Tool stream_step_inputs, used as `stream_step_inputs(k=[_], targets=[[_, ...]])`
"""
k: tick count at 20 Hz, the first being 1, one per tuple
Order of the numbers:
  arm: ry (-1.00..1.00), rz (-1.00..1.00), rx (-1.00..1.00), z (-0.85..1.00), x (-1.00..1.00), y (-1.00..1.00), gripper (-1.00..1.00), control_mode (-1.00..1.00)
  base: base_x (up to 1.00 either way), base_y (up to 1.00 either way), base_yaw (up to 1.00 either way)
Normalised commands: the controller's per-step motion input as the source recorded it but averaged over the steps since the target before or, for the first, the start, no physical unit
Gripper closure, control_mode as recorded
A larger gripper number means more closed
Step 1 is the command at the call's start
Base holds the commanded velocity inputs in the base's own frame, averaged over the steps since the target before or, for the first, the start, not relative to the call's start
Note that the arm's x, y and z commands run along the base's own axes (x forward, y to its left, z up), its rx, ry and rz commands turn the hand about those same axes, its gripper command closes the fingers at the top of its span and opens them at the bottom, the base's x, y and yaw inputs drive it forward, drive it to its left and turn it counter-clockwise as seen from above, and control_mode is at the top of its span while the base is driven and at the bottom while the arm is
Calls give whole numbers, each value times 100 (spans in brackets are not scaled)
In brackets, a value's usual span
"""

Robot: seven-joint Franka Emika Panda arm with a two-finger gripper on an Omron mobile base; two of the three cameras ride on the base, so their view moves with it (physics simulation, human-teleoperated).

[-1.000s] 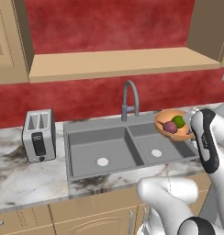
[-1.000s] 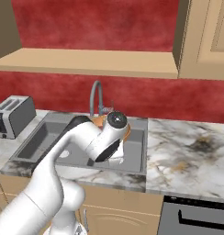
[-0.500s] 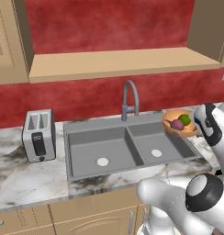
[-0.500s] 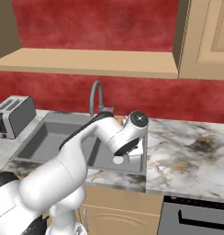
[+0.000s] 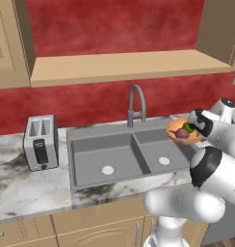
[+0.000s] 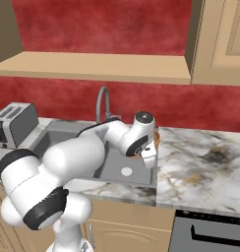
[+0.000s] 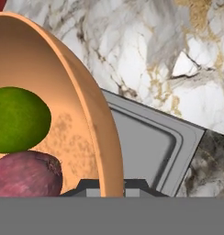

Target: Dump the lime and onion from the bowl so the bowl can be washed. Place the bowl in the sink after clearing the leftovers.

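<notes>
**Holding the loaded bowl over the sink's right edge**

Watching the left base view, I see the bowl point(image 5: 181, 131) raised above the right basin of the sink point(image 5: 119, 154), at about 3 o'clock from the faucet point(image 5: 135, 103). The gripper point(image 5: 199, 126) sits at the bowl's 3 o'clock side, right against its rim. Inside the bowl I can make out the lime point(image 5: 187, 127) and the onion point(image 5: 181, 134), touching each other, the onion at roughly 7 o'clock from the lime.

From the hand view, the bowl's orange wall curves up from between the two dark finger tips at the bottom edge, so I read the pincer as pinching the rim, one finger inside and one outside. The lime point(image 7: 18, 119) rests right beside the onion point(image 7: 26, 174) against the inner wall. Beyond the rim, at 4 o'clock, I see a corner of the grey sink basin and the marble counter point(image 7: 178, 55) around it.

In the right base view my own arm covers most of the bowl; only a sliver of orange point(image 6: 156, 138) shows beside the wrist, near where the sink's right edge meets the counter.

The toaster point(image 5: 40, 142) stands on the counter well apart from the bowl, at 9 o'clock from the sink.
</notes>
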Motion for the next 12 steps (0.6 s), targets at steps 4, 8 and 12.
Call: stream_step_inputs(k=[4,8,12], targets=[[0,0,-5,0,5,0,100,-100,0,0,0],[0,0,-6,-10,0,0,100,-100,0,0,0],[0,0,-11,-26,1,0,100,-100,0,0,0]])
